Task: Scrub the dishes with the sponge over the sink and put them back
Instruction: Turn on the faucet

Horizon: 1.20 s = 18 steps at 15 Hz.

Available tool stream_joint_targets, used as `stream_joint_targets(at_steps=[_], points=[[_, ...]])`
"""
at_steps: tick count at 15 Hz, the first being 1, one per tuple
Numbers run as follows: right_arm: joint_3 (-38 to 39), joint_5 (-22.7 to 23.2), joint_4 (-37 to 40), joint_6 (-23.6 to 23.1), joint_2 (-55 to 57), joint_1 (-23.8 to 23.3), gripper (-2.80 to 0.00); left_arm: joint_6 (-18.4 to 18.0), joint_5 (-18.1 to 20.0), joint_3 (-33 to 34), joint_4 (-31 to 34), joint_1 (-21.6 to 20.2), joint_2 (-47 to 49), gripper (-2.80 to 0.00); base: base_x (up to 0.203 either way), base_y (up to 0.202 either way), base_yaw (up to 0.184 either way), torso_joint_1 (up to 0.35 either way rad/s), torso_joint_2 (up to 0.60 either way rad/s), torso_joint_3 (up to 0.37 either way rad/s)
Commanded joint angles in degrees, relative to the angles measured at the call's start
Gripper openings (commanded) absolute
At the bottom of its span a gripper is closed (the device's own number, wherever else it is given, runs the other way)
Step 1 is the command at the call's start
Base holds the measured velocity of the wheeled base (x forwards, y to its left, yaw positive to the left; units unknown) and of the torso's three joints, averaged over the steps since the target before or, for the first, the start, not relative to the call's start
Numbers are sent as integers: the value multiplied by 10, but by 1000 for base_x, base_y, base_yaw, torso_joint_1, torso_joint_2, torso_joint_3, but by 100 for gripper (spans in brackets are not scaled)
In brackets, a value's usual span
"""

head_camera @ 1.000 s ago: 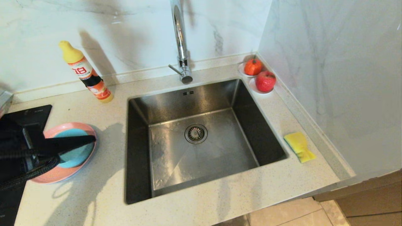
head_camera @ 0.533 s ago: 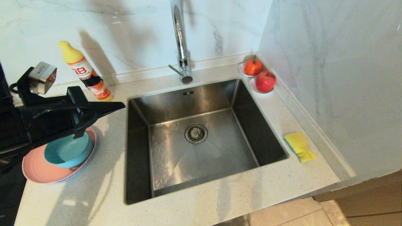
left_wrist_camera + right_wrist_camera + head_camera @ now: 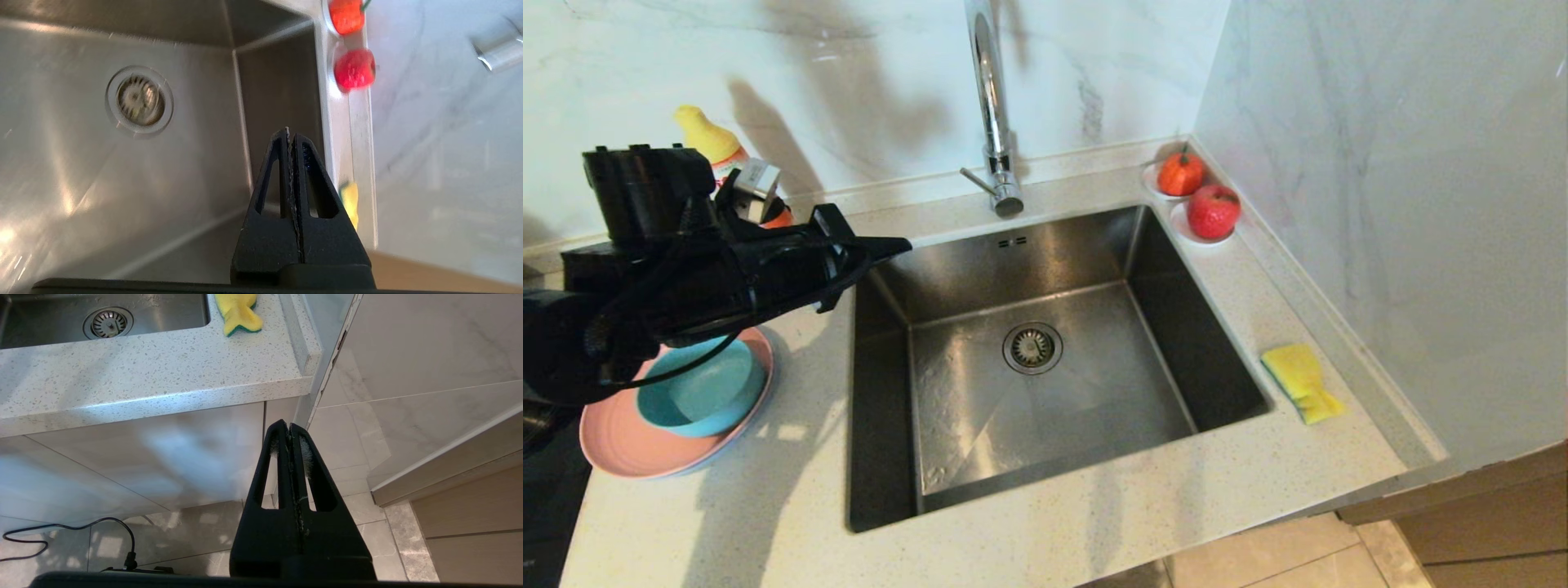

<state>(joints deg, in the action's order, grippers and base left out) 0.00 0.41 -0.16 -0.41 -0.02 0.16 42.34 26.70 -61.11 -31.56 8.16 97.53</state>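
Risk begins on the left side of the counter. The teal bowl (image 3: 707, 396) sits inside the pink plate (image 3: 621, 445), and the left gripper (image 3: 894, 243) hangs above them with its tip at the left edge of the sink (image 3: 1176, 327). Its fingers are pressed together and hold nothing. I think a descent in this state would only push the bowl, and the stack could slide on the smooth counter (image 3: 768, 506) toward the black cooktop (image 3: 556, 506). A third, paler plate may lie under the pink one, but I cannot tell.

The detergent bottle (image 3: 707, 135) stands just behind the arm, half hidden by it. In my judgement a backward swing could knock it over. The tap (image 3: 990, 106) rises at the back of the basin and would be in the way of a dish carried high over it. The drain (image 3: 1032, 347) lies open in the bare basin.

Further right, two red fruits (image 3: 1213, 211) on small saucers stand in the corner. The sponge (image 3: 1300, 380) lies on the right rim, well apart from the dishes. The right gripper (image 3: 289, 425) is parked in front of the counter, above the level of its top, also closed and empty.
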Motion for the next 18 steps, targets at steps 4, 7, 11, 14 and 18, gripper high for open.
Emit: stream_joint_targets(at_steps=[4,7,11,14,18], points=[[0,0,0,0,0,0,-280,40,-1,-70,-67,-1,96,-280,0,0,0,0,0,0],[0,0,0,0,0,0,-280,40,-1,-97,-68,-1,120,-280,0,0,0,0,0,0],[0,0,0,0,0,0,-280,39,-1,-121,-70,-1,143,-280,0,0,0,0,0,0],[0,0,0,0,0,0,-280,40,-2,-149,-69,-1,153,-280,0,0,0,0,0,0],[0,0,0,0,0,0,-280,40,-3,-171,-67,3,159,-280,0,0,0,0,0,0]])
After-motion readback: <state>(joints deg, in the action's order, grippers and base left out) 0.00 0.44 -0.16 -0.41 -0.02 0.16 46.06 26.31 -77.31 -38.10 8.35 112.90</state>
